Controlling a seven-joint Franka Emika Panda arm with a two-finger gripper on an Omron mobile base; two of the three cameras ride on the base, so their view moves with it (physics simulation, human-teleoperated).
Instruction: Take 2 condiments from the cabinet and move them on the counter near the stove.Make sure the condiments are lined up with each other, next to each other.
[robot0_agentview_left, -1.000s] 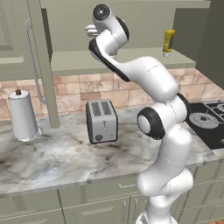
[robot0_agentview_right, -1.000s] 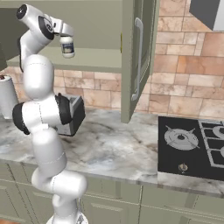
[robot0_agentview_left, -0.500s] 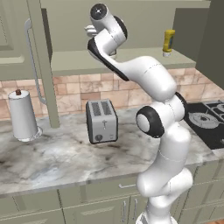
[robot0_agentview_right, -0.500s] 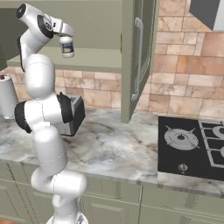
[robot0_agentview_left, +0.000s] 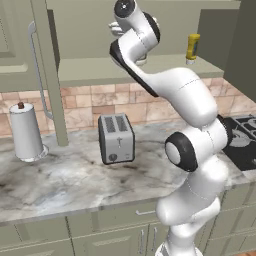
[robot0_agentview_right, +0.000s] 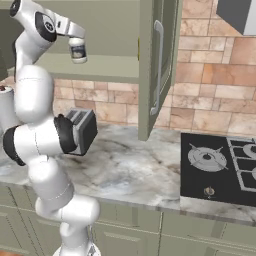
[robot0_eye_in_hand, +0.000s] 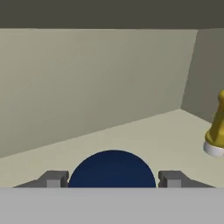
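Observation:
A small white jar (robot0_agentview_right: 77, 51) with a dark blue lid (robot0_eye_in_hand: 113, 170) sits between the fingertips of my gripper (robot0_agentview_right: 77, 45), which is shut on it just over the cabinet shelf (robot0_agentview_right: 115, 67). The hand view looks down onto the lid, with a fingertip (robot0_eye_in_hand: 53, 179) on either side. A slim yellow squeeze bottle (robot0_agentview_left: 192, 48) stands upright on the same shelf, further right (robot0_eye_in_hand: 216, 131). The marble counter (robot0_agentview_right: 135, 165) lies below, and the black stove (robot0_agentview_right: 220, 165) is at its right end.
A silver toaster (robot0_agentview_left: 116, 138) stands on the counter under the cabinet, with a paper-towel roll (robot0_agentview_left: 26, 132) to its left. Open cabinet doors (robot0_agentview_left: 47, 75) (robot0_agentview_right: 157, 65) hang on both sides of the shelf. Bare counter lies between the toaster and the stove.
The jaws have closed onto the jar. The arm has drawn back toward its base, and the yellow bottle stands where it was.

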